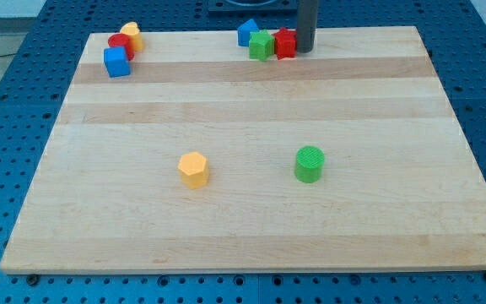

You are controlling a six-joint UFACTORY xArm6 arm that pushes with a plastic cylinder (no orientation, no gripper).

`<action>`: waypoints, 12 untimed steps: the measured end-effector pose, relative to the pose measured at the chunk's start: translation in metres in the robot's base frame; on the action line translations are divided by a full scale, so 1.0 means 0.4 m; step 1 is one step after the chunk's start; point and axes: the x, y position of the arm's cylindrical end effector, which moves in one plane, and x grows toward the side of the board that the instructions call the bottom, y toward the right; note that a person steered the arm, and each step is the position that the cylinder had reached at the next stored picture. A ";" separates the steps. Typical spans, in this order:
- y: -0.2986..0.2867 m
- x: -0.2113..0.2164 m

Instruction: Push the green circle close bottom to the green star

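my tip (305, 50) has no jaws, grips nothing, and sits at the far edge just right of the red block (285, 43) beside the green star (261, 46). the green circle (309, 164) stands well nearer, right of the yellow hexagon (194, 169).

Dark rod standing upright at the view's top, my tip (305, 50) on the board's far edge

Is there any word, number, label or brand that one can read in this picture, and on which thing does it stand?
None: no readable text shows anywhere.
The wooden board is bare wood.
The green circle, green star, yellow hexagon and blue cube carry no marks.
My tip, beside the red block, is plain and dark.
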 end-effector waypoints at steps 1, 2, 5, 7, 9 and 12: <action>-0.014 -0.001; -0.014 -0.001; 0.200 0.468; 0.026 0.703; -0.138 0.703; -0.125 0.625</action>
